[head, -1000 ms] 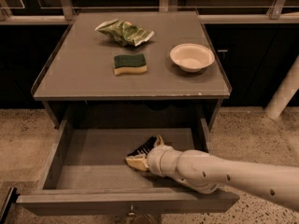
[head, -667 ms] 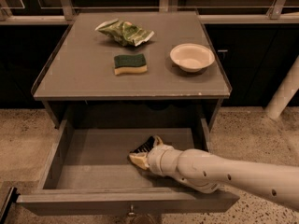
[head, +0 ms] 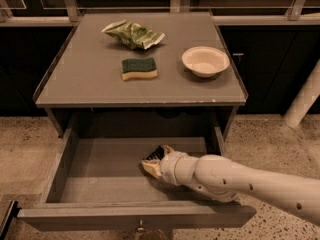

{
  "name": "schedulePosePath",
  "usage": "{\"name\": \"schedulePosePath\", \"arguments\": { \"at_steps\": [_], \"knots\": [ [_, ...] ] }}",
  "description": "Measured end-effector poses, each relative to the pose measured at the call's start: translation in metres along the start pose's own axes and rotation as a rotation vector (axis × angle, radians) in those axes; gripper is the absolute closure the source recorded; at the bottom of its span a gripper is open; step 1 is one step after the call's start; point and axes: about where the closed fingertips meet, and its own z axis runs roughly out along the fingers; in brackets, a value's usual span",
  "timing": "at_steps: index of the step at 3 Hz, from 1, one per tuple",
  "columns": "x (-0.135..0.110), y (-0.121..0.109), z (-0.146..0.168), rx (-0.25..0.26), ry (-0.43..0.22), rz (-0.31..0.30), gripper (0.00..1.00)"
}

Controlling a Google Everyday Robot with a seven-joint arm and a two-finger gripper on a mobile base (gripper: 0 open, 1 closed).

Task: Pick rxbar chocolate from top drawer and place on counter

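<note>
hardly anything has shifted in the last second: the gripper (head: 156,160) stays at almost the same spot below the counter's (head: 85,79) front edge, perhaps a touch higher than before, and the pale arm (head: 240,176) behind it holds nearly the same line.

nearest the camera, the drawer (head: 100,169) is pulled well out from under the counter's front edge, its grey front panel lying across the bottom of the view with a small round knob (head: 141,228) at its middle. the arm reaches in over that panel from the lower right and slants down into the drawer. the gripper sits low over the drawer floor, under the counter's front edge and a little right of its centre. its two tan fingers (head: 150,169) are clenched on the chocolate bar (head: 153,155), a small dark wrapper with pale lines of print that shows between them. whether the bar rests on the drawer floor or is just clear of it cannot be told.

on the counter's top, a sponge (head: 139,68) with a dark green face and a yellow base lies near the counter's middle. a shallow cream bowl (head: 205,60) stands upright toward the counter's right edge, apart from the sponge. a crumpled green snack bag (head: 134,34) lies toward the counter's far edge, just left of centre, close to the sponge but not touching it.

speckled flooring (head: 20,149) spreads on both sides of the counter's legs, and a white post (head: 305,96) leans at the right, beyond the counter's right edge.
</note>
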Motion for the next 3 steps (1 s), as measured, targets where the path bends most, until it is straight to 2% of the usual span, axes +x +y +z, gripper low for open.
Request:
{"name": "schedulePosePath", "arguments": {
  "at_steps": [1,2,3],
  "knots": [
    [-0.017,0.000,-0.013,-0.103,-0.049,0.024,1.00],
    [-0.046,-0.039,-0.040,-0.164,-0.182,0.098,1.00],
    [-0.097,-0.080,-0.073,-0.218,-0.286,0.140,1.00]
  ]
}}
